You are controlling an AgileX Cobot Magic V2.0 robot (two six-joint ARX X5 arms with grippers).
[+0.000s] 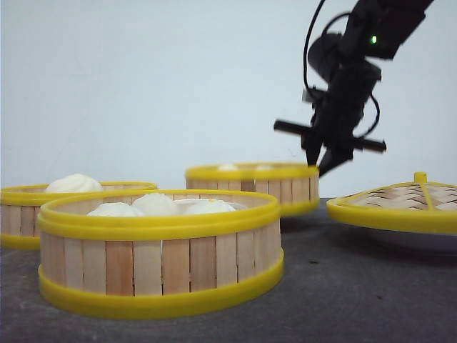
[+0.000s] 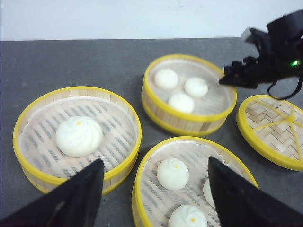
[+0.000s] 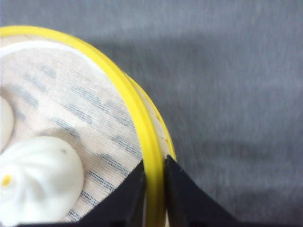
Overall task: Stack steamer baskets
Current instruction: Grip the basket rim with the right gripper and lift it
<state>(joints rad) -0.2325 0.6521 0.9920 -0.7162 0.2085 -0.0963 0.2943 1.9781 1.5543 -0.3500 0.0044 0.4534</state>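
Observation:
Three steamer baskets with pale slat walls and yellow rims are in view: two stand on the dark table, and the far one is held just off it. The near basket holds several white buns. A single bun lies in the left basket. Three buns lie in the far basket. My right gripper is shut on the far basket's right-hand rim, one finger inside and one outside the wall. High above the gap between the near and left baskets, my left gripper hangs open and holds nothing; the front view does not show it.
A domed woven lid with a yellow rim rests on a white plate at the right, close to the far basket. My right arm reaches over the space between them. Bare dark table lies beyond the gripped rim.

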